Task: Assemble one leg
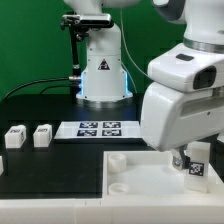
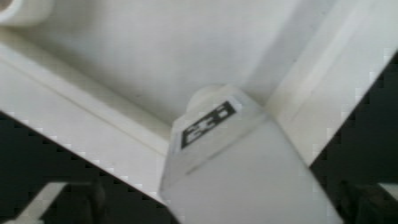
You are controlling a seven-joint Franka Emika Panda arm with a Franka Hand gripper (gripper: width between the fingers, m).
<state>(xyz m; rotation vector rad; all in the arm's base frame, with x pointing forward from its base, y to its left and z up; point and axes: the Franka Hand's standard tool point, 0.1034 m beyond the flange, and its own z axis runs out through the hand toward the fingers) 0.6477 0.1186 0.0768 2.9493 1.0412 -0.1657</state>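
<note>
The dark counter (image 1: 50, 175) carries a large flat white board with round corner sockets (image 1: 135, 180), seen at the exterior view's right under the arm. On that board, close to one corner, a leg (image 1: 196, 163), a small white plastic block with a black-and-white square tag on one face, stands upright; in the wrist view it (image 2: 222, 150) fills the middle of the picture. The gripper (image 1: 188, 160) is held just beside or around this leg, and its jaws are set wide apart, clamped on nothing. Two more small white tagged blocks (image 1: 28, 136) rest close side by side at the exterior view's left. The leg is judged light, rigid and smooth, so somewhat slippery; it would best be gripped across its two flat opposite sides, near mid-height.
</note>
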